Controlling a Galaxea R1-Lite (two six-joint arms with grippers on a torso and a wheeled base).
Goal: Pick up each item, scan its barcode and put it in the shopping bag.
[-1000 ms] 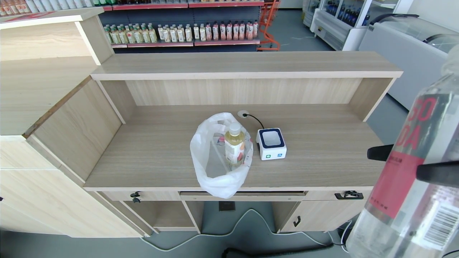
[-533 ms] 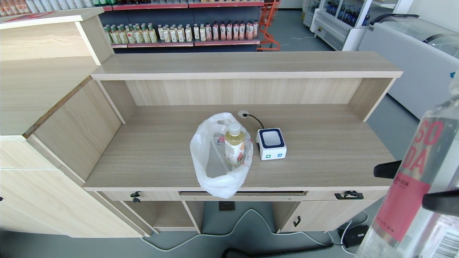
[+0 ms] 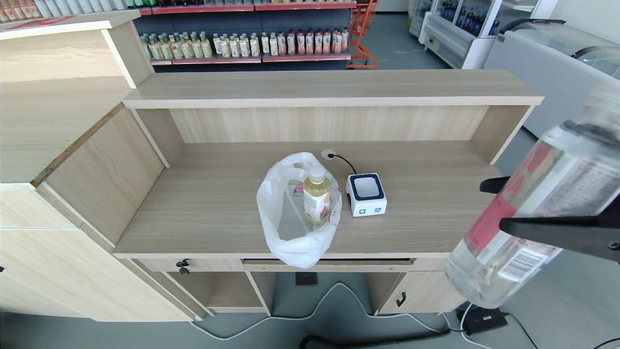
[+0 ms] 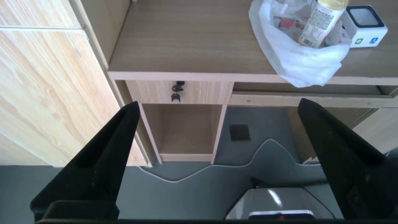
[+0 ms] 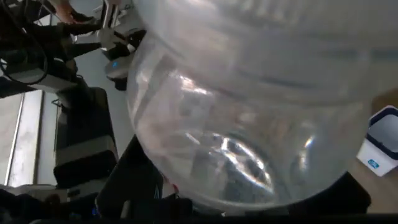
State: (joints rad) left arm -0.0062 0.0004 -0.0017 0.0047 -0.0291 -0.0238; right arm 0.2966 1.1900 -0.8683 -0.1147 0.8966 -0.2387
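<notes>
Place: we take this for a small grocery shop.
Stock: we see rows of drink bottles [image 3: 247,44] on shelves [image 3: 213,60] behind.
Coolers: a glass-door fridge [image 3: 455,29] and a chest freezer [image 3: 542,63].
Checkout: a wooden tabletop [image 3: 436,213] carries a barcode scanner [image 3: 366,194] and a plastic bag [image 3: 278,218].

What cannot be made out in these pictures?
1. Head view: the cap end of the clear plastic soda bottle with pink label, held in the right pincer, is blurred and cut by the edge.
2. Head view: what lies beside the yellow tea bottle in the white plastic shopping bag is veiled by plastic and too small.
3. Right wrist view: the soda bottle hides part of the white box-shaped scanner.
</notes>
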